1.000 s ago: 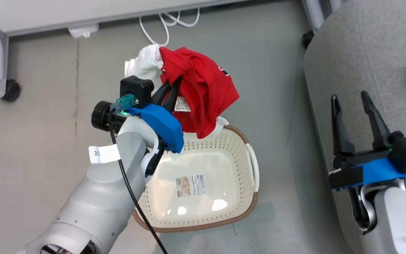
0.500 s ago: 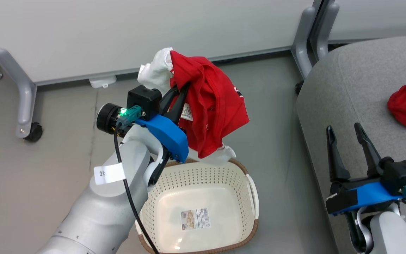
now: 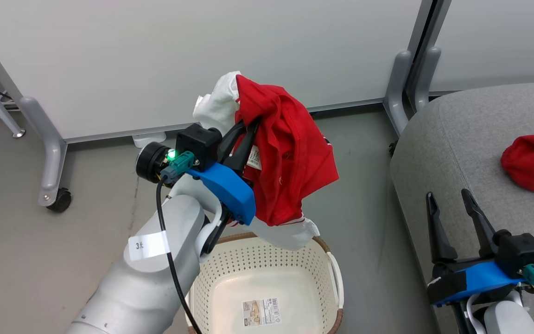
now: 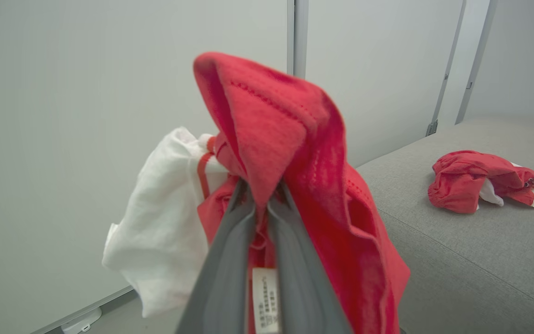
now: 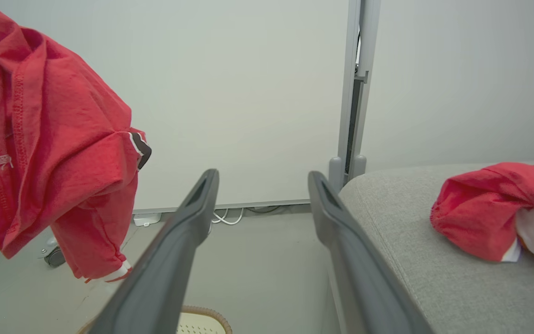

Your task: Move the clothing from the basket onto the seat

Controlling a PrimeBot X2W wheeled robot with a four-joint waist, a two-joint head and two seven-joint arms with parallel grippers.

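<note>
Moved since earlier: head camera tipped up, so basket [image 3: 267,257] now low in frame and more of white panel [image 3: 155,55] in sight; left arm lifted higher above basket, held garment [image 3: 290,157] carried up with it; right fingers [image 3: 437,232] unchanged in spread.
Left fingers [image 3: 248,134]: pressed together on a fold of held garment, raised above far rim of basket.
Held garment: red, with a white section [image 3: 218,104] bunched on its far left side; small sewn label [image 3: 254,157] hanging by the fingers; lower white-trimmed hem draping over far rim of basket in head view, contact not clear.
Right fingers: spread wide, gripping nothing, pointing away over near left edge of seat [image 3: 457,153].
Second garment [image 3: 529,160]: crumpled red-and-white heap lying on seat, far right, well apart from both arms.
Basket: on floor [image 3: 63,260], left of seat, beside left forearm; barcode sticker [image 3: 261,311] on inner bottom.
Seat: grey woven fabric, rounded corner near grey legs of panel.
Caster [image 3: 60,200]: far left, under another grey leg of panel.
</note>
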